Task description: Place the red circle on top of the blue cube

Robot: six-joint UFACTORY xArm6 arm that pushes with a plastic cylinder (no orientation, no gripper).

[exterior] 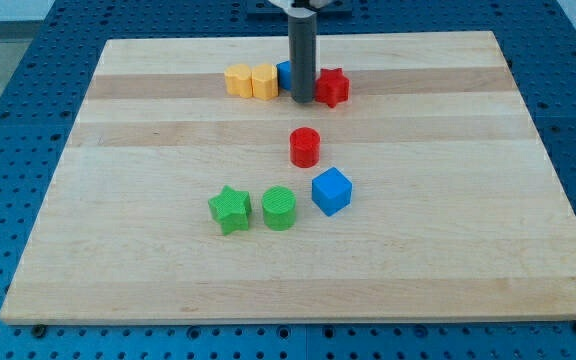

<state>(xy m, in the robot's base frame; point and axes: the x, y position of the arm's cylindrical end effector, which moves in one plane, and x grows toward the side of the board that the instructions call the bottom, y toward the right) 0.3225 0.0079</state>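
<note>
The red circle (305,147) lies near the board's middle. The blue cube (331,191) sits just below it and slightly to the view's right, a small gap apart. My tip (302,101) rests near the view's top, above the red circle, between a partly hidden blue block (284,73) on its left and a red star (333,87) on its right.
Two yellow blocks (238,80) (264,81) sit side by side left of the rod. A green star (230,209) and a green circle (279,208) lie left of the blue cube. The wooden board (118,250) sits on a blue perforated table.
</note>
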